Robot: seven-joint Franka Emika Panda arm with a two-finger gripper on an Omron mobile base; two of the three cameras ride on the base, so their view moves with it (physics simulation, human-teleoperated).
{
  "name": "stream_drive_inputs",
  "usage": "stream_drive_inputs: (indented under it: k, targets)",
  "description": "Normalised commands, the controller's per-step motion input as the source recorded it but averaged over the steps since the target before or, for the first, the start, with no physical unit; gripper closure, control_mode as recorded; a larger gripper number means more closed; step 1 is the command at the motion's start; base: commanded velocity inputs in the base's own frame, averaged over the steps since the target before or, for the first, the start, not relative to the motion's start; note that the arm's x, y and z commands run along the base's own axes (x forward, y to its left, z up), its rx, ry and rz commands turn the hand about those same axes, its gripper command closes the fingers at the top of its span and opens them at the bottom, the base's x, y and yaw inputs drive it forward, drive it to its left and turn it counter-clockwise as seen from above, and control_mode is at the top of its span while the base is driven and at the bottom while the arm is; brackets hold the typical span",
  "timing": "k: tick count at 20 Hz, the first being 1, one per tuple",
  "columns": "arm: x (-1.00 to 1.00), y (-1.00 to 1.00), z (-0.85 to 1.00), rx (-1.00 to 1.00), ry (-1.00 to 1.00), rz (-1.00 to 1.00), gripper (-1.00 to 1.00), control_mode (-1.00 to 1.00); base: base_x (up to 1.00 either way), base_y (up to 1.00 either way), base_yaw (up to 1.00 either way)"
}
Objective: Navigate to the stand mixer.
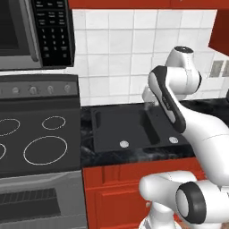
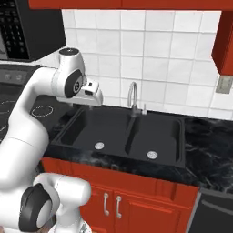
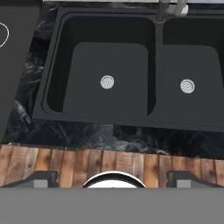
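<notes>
1. Ahead of us lay a black marbled table (image 1: 134, 157) with a black double sink (image 2: 127, 132) set into it; each basin had a small round silver drain.
2. We saw a silver faucet (image 2: 132, 98) rising at the back of the sink, over the divider between the two basins.
3. We noted a wall of white square tiles (image 2: 150, 50) behind the sink, with red upper cabinets (image 2: 223, 36) along the top and at the right.
4. We found red lower cabinet doors (image 2: 132, 205) under the sink, two of them with silver handles in the right base view.
5. To the left of the sink stood a stove (image 1: 38, 143) with a black glass top marked by white burner rings, a grey knob panel behind it and an oven door below.
6. We saw a microwave (image 1: 36, 33) hanging above the stove; its keypad carried small white writing too blurred for us to read.
7. We noticed a grey wall outlet (image 2: 223, 84) on the tiles at the far right.
8. In the hand view a strip of brown wooden floor (image 3: 65, 164) ran below the table edge.
9. The fingers (image 3: 113, 178) hung in front of the table edge, their two dark tips well apart and holding nothing.
10. We could not find the stand mixer on the stretch of table before us.
</notes>
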Motion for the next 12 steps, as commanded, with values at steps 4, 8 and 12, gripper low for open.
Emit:
stream_drive_inputs:
  k: [4,8,12]
  targets:
    - [0.0,0.0,0.0,0.0,0.0,0.0,-1.0,1.0,-0.07,0.3,0.79]
    - [0.0,0.0,0.0,0.0,0.0,0.0,-1.0,1.0,0.0,0.14,0.98]
    - [0.0,0.0,0.0,0.0,0.0,0.0,-1.0,1.0,0.0,0.02,1.0]
